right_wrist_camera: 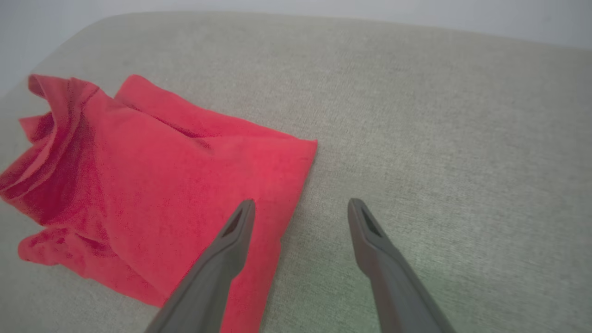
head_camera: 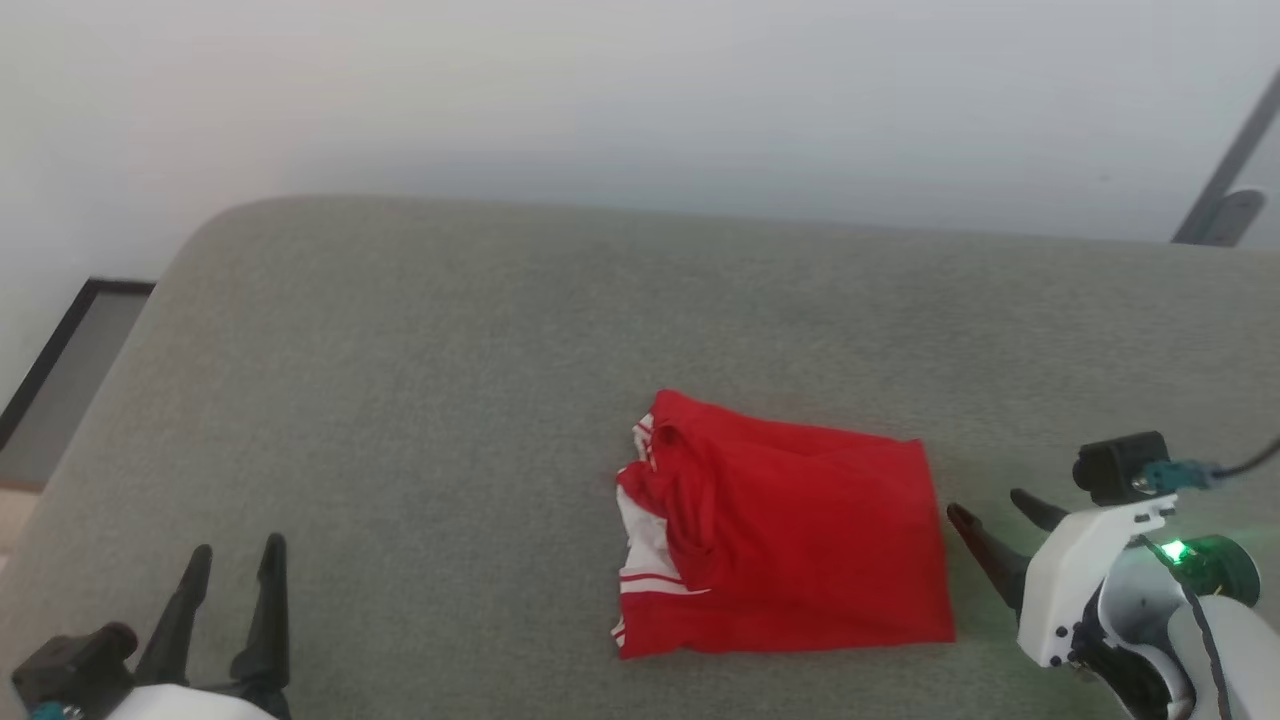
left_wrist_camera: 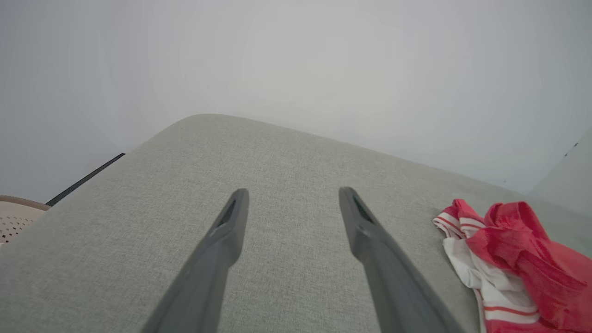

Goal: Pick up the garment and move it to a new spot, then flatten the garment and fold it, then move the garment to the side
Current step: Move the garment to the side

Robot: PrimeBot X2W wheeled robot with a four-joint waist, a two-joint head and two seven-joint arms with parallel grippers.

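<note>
Above the grey cushion (head_camera: 420,380), far left: my left gripper (head_camera: 238,545), fingers spread with nothing in them, well apart from the cloth.

Centre-right: the garment (head_camera: 800,530) lies flat as a rough red rectangle. Its long axis runs side to side across the head view. The white striped ends are bunched at its left and a smooth folded edge is at its right.

Right: my right gripper (head_camera: 983,502), fingers spread and empty, just beside that smooth edge.

Judgement: it looks folded, so moving it aside is likely the step. Take both short ends together, pinch every layer and lift low. Keep tension even so the loose left end doesn't spill.
</note>
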